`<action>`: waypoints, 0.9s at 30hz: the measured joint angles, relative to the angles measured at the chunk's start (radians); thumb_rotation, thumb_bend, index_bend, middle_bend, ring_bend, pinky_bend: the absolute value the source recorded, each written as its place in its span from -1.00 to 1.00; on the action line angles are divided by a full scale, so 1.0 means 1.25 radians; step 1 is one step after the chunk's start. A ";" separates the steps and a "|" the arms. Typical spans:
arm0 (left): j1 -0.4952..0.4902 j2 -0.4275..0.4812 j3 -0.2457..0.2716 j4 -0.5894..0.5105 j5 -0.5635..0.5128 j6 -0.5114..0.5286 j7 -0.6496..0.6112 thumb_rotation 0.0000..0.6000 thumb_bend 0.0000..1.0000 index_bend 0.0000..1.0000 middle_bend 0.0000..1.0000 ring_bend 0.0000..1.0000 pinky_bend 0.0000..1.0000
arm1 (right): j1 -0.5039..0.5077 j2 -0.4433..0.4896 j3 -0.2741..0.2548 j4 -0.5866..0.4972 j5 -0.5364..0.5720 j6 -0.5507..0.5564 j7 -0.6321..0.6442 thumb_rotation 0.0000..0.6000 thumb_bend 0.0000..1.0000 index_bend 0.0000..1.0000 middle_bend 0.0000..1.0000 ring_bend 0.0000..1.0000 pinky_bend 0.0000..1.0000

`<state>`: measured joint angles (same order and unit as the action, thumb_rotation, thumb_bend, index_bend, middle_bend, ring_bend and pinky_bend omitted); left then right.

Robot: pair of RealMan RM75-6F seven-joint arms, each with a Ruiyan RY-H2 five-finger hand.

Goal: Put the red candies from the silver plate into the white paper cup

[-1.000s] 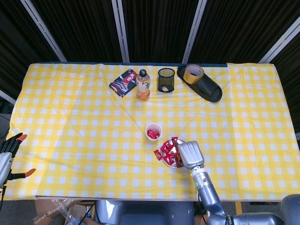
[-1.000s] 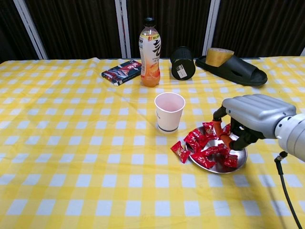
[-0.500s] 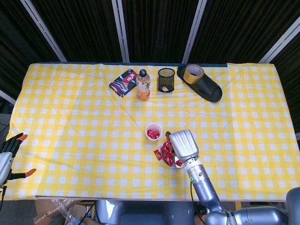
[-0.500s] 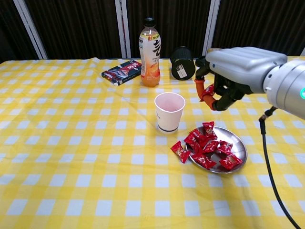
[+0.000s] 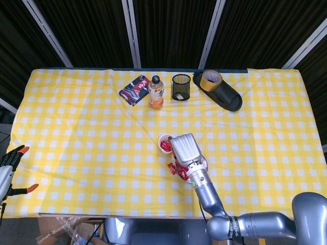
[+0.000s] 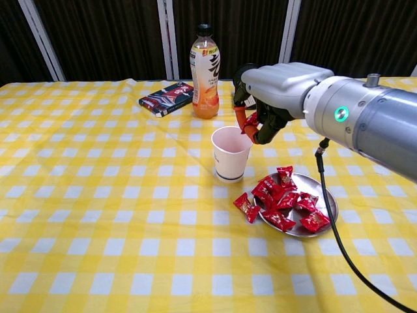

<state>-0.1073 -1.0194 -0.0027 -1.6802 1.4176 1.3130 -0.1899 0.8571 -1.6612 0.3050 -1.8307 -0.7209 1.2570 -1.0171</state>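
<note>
Right hand (image 5: 186, 148), grey and metallic, hangs in the head view just beside the white paper cup (image 5: 165, 143), which already shows red candy inside, while the round silver plate (image 5: 204, 162) of red wrapped candies (image 5: 178, 168) lies partly hidden beneath it; the left hand is at the far left edge. From the chest camera the hand (image 6: 270, 98) pinches one red candy (image 6: 251, 121) above the cup (image 6: 230, 152) rim, so the carry appears to be ending, and the next move calls for release squarely over the opening, then a return to the plate (image 6: 330, 199).

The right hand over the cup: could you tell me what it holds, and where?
The right hand pinches a red candy between its fingertips; which part cannot be told.
</note>
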 measured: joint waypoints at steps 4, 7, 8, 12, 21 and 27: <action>-0.002 0.000 -0.001 -0.002 -0.004 -0.005 0.001 1.00 -0.97 -1.00 -1.00 -1.00 -1.00 | 0.023 -0.012 0.012 0.044 0.028 -0.024 0.016 1.00 0.13 0.06 0.95 1.00 0.91; -0.003 0.001 0.000 -0.003 -0.004 -0.007 0.000 1.00 -0.97 -1.00 -1.00 -1.00 -1.00 | 0.035 -0.018 0.013 0.064 0.037 -0.036 0.028 1.00 0.13 0.06 0.95 1.00 0.91; -0.003 0.002 0.000 -0.003 -0.004 -0.008 -0.001 1.00 -0.97 -1.00 -1.00 -1.00 -1.00 | 0.038 -0.020 0.013 0.069 0.040 -0.038 0.031 1.00 0.13 0.06 0.95 1.00 0.91; -0.004 0.002 -0.001 -0.003 -0.005 -0.009 -0.001 1.00 -0.97 -1.00 -1.00 -1.00 -1.00 | 0.050 -0.033 0.005 0.092 0.047 -0.046 0.037 1.00 0.13 0.06 0.95 1.00 0.91; -0.005 0.003 0.000 -0.003 -0.004 -0.010 -0.005 1.00 -0.97 -1.00 -1.00 -1.00 -1.00 | 0.071 -0.061 -0.004 0.123 0.057 -0.039 0.049 1.00 0.05 -0.25 0.95 1.00 0.91; -0.004 0.002 0.000 -0.002 -0.003 -0.007 -0.004 1.00 -0.97 -1.00 -1.00 -1.00 -1.00 | 0.073 -0.061 -0.008 0.115 0.032 -0.018 0.061 1.00 0.03 -0.36 0.95 1.00 0.91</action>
<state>-0.1123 -1.0164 -0.0031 -1.6831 1.4139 1.3037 -0.1945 0.9484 -1.7376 0.2950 -1.6872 -0.6814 1.2339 -0.9414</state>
